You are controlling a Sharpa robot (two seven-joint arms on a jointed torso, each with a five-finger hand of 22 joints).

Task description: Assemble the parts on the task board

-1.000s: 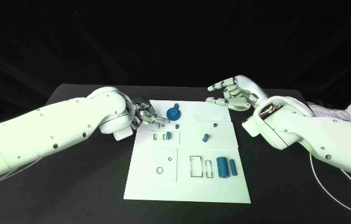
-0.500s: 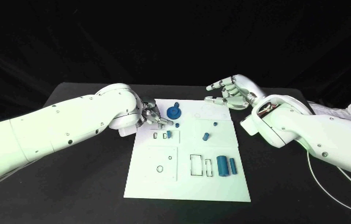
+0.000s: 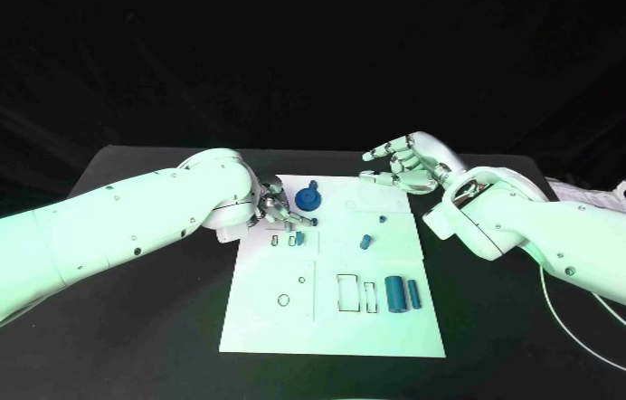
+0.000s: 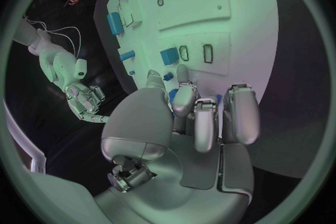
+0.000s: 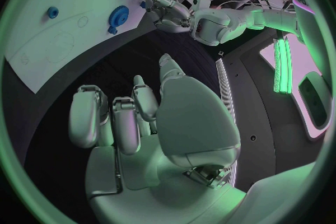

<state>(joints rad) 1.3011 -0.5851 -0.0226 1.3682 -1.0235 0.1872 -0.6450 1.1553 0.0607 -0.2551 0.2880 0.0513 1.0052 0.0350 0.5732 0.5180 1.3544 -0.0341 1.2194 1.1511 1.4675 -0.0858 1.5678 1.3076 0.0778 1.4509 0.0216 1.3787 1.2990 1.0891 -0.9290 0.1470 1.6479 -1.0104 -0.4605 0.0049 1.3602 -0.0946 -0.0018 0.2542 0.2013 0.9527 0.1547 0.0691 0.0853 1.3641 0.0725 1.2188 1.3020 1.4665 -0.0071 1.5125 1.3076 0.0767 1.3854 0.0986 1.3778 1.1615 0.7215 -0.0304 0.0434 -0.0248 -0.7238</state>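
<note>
The black worktop (image 3: 144, 328) carried the white rectangular task board (image 3: 333, 328) in its middle; the left hand (image 3: 277, 208) hovered low over the board's far left corner, its fingers curled inward and close together, and I could not tell from any view whether something small sat between them; the right hand (image 3: 408, 166) hung above the far right edge of the board, fingers apart and holding nothing. On the board, the round blue wheel-shaped part (image 3: 308, 201) stood just beside the left hand's fingertips; the two blue cylinder parts (image 3: 403, 295) lay side by side near the board's right edge, next to an empty rectangular slot (image 3: 348, 293); the small blue peg-shaped part (image 3: 366, 242) lay tilted near the middle; a small blue block part (image 3: 300, 238) stood beside two narrow slots, close under the left hand.

In my judgement the step in hand was the left hand's reach for the small blue block beside the two narrow slots; the next move called for a careful, fine positioning of the fingers there, because the parts were small and close together.
</note>
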